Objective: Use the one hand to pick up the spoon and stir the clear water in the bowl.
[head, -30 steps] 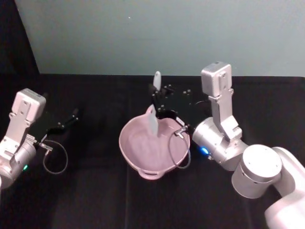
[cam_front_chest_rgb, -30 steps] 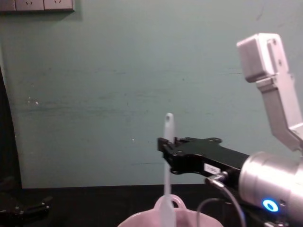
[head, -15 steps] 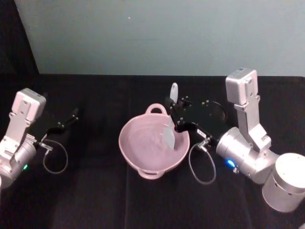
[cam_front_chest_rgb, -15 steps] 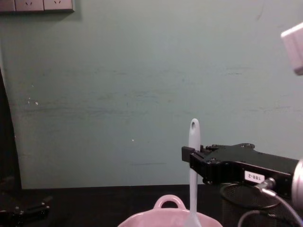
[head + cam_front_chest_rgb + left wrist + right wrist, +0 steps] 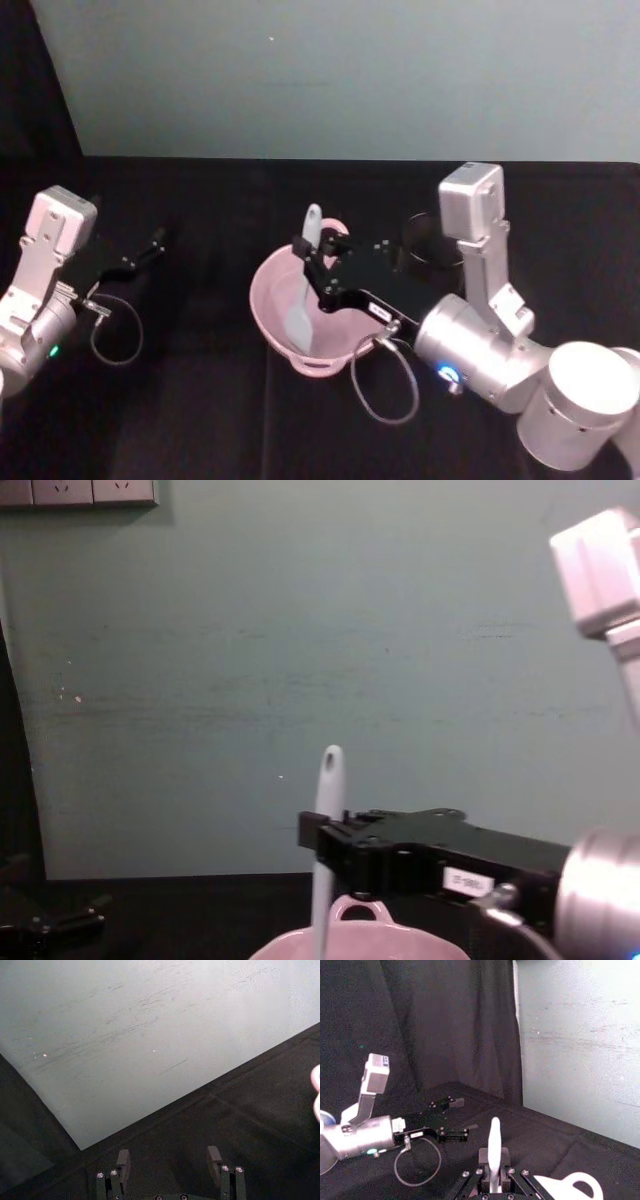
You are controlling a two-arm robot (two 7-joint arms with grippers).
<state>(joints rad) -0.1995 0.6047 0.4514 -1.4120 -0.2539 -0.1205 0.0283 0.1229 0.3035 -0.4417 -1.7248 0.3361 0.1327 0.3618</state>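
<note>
The pale pink bowl (image 5: 270,300) sits mid-table, its loop handle (image 5: 358,910) toward the back wall. My right gripper (image 5: 308,256) reaches over it from the right and is shut on the whitish spoon (image 5: 303,290). The spoon stands nearly upright with its scoop down inside the bowl's left part and its holed handle end (image 5: 331,757) sticking up above the fingers. In the right wrist view the spoon handle (image 5: 493,1144) rises between the shut fingers. My left gripper (image 5: 148,246) is parked far left on the table, open, with nothing between its fingers (image 5: 123,1159).
A black wire-mesh cup (image 5: 428,240) stands behind the right arm. Cable loops (image 5: 385,382) (image 5: 116,332) hang by the right wrist and the left wrist. The tabletop is black cloth, and a teal wall (image 5: 300,630) runs along the back.
My right gripper has carried the spoon from the bowl's right side across to its left and nearer part. The right arm has swung in over the bowl. The left arm is still.
</note>
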